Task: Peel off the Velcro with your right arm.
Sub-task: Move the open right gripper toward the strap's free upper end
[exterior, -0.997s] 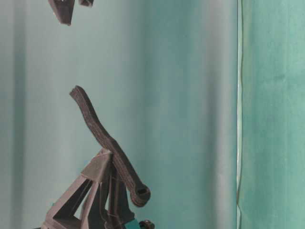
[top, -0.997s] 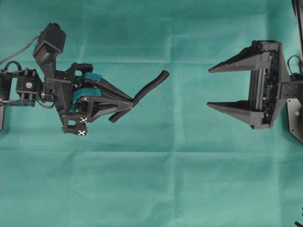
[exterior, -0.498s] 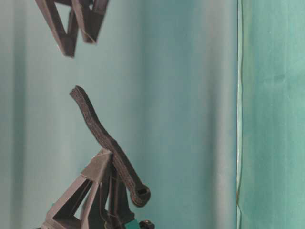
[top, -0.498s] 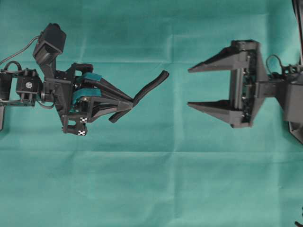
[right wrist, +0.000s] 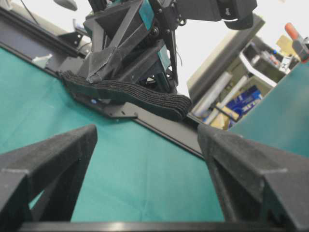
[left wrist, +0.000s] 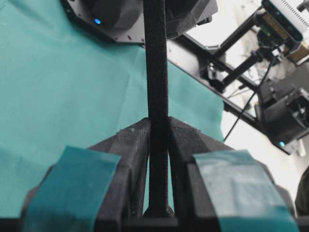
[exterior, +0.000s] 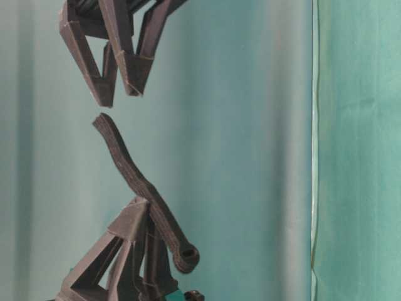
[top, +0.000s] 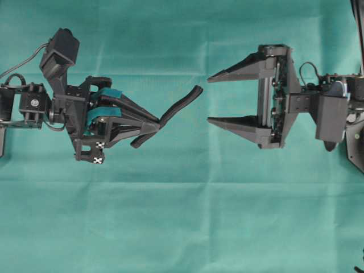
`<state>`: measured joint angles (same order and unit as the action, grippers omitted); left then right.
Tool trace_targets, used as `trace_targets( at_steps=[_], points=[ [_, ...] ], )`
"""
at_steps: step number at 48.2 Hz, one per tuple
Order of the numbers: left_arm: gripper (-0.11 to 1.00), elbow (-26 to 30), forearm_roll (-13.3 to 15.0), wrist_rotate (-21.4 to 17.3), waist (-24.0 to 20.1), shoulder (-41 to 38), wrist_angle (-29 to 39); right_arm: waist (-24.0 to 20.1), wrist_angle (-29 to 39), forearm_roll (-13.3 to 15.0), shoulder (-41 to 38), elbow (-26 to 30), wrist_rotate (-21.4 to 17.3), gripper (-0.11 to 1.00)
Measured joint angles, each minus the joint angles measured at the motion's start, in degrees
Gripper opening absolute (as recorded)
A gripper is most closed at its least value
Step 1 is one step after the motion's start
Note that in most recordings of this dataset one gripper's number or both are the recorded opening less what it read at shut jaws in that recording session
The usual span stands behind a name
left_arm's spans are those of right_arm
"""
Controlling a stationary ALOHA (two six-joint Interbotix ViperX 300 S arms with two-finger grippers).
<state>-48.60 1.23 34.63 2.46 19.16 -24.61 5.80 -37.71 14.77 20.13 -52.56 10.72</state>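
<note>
The Velcro (top: pixel 180 104) is a black strap held up off the cloth, slanting up to the right. My left gripper (top: pixel 157 123), the one with teal patches, is shut on it near its lower end. The strap also shows in the left wrist view (left wrist: pixel 157 72), pinched between the jaws. Its round knob end (exterior: pixel 186 256) hangs beside the left jaws. My right gripper (top: pixel 209 99), all black, is open and empty. Its tips sit just right of the strap's free end (top: pixel 197 89), apart from it. In the right wrist view the strap (right wrist: pixel 130 92) lies ahead of the open jaws.
Green cloth (top: pixel 187 216) covers the table. A black frame rail (right wrist: pixel 159 128) runs along the table edge behind the left arm, with shelves and boxes (right wrist: pixel 244 104) beyond it.
My right arm has moved left towards the strap's free end with its jaws still open. The left gripper and the Velcro have not moved.
</note>
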Motion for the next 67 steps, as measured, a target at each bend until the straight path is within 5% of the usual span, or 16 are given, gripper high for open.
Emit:
trace_targets(
  at_steps=[24,36,67],
  points=[
    [0.10,-0.09,0.00,0.00,0.00,0.00,0.00,-0.09,-1.14,0.18,-1.23,0.53,0.00,0.78],
    [0.10,-0.35,0.00,0.09,0.00,0.00,0.00,0.00,-1.67,0.18,-1.85,0.88,0.09,0.32],
    [0.10,-0.53,0.00,0.09,0.00,0.00,0.00,0.00,-1.67,0.18,-3.43,2.20,0.09,0.32]
  ],
)
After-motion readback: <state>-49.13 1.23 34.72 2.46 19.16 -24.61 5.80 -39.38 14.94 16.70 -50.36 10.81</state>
